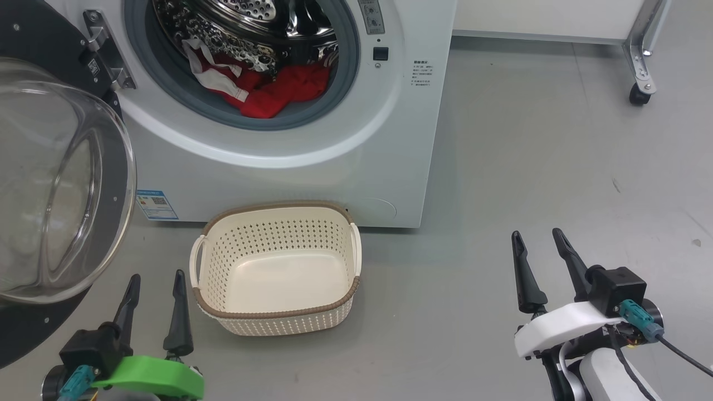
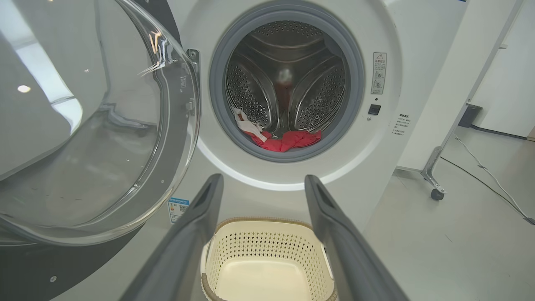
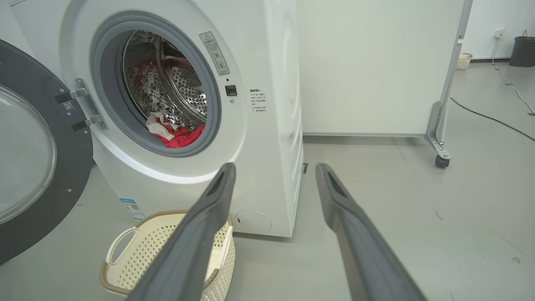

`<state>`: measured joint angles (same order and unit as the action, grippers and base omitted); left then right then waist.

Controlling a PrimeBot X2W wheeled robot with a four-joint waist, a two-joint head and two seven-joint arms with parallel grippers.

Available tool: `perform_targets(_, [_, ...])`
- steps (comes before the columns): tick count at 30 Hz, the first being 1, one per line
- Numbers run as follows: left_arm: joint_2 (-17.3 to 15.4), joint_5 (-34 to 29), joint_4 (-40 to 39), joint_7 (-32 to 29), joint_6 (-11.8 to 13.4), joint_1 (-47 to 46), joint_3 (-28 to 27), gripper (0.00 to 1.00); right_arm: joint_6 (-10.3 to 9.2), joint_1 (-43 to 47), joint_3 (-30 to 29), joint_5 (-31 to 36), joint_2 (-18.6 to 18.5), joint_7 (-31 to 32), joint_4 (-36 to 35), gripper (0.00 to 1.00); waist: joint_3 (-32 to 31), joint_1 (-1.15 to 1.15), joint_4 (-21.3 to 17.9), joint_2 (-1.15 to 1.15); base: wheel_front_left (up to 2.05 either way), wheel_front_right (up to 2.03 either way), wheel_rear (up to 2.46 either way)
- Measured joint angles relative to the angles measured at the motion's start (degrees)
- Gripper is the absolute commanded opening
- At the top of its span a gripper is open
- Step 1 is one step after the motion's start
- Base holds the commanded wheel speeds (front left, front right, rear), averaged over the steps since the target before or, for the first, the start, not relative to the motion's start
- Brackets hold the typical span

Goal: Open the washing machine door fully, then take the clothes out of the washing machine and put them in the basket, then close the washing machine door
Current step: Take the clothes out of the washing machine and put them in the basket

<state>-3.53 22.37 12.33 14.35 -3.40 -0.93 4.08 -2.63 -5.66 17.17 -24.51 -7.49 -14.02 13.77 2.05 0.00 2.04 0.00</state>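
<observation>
We stand on a smooth grey floor (image 1: 529,167), with a white wheeled panel (image 1: 535,16) far beyond our right gripper (image 1: 536,234). Ahead of both grippers, the washing machine (image 1: 312,178) has the washing machine door (image 1: 55,184) swung wide, hanging just beyond and left of our left gripper (image 1: 157,275). The red clothes (image 1: 278,89) lie low in its steel drum, and the basket (image 1: 278,313) sits empty just right of the left gripper. Our 2 grippers hover low, fingers spread and holding nothing, the right well apart from the basket.
</observation>
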Motion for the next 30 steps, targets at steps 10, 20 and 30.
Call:
perform_targets(10, [0.00,-0.05,-0.31,0.00,0.00,0.00,0.01,1.00,0.02,0.01,0.01,0.00,0.02,-0.01,0.15,1.00,-0.08,0.00,0.11,0.00,0.74,-0.74,0.00])
perform_targets(20, [-0.14,-0.64,-0.52,0.00,0.09,0.01,0.03,1.00,0.03,0.04,0.05,0.00,0.03,-0.01,0.46,1.00,-0.26,0.00,0.27,0.00,1.15,-1.15,0.00])
perform_targets(30, [-0.40,-1.23,-0.47,0.00,0.35,0.02,0.22,1.00,0.03,0.05,0.08,0.00,0.03,-0.18,0.53,1.00,-0.38,0.00,0.35,0.00,1.13,-1.13,0.00])
